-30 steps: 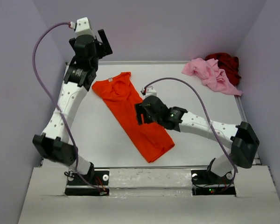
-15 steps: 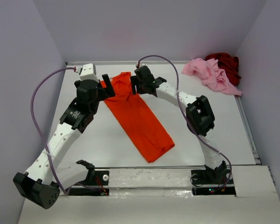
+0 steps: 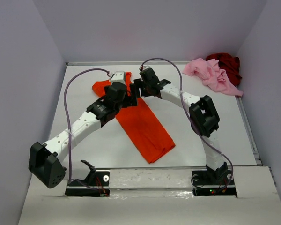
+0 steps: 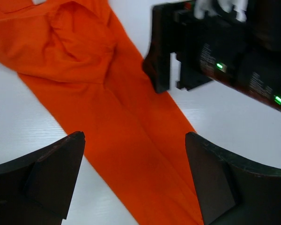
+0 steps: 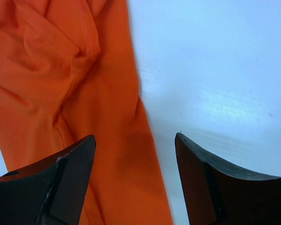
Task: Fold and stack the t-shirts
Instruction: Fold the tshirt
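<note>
I've swung the left gripper [image 4: 136,180] in beside the right gripper [image 5: 135,176]. Both gape empty, with the orange shirt [image 3: 147,129] beneath them, ready for pinching.

Orange t-shirt [image 3: 145,129] flat, narrow; pink t-shirt [image 3: 210,74], dark red t-shirt [image 3: 228,62] crumpled

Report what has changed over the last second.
Both arms converged over the far end of the orange t-shirt: the left gripper came down from the far-left corner, and the right gripper moved up from the shirt's middle. Both are open, holding nothing. The orange t-shirt, pink t-shirt and dark red t-shirt lie unmoved.
</note>
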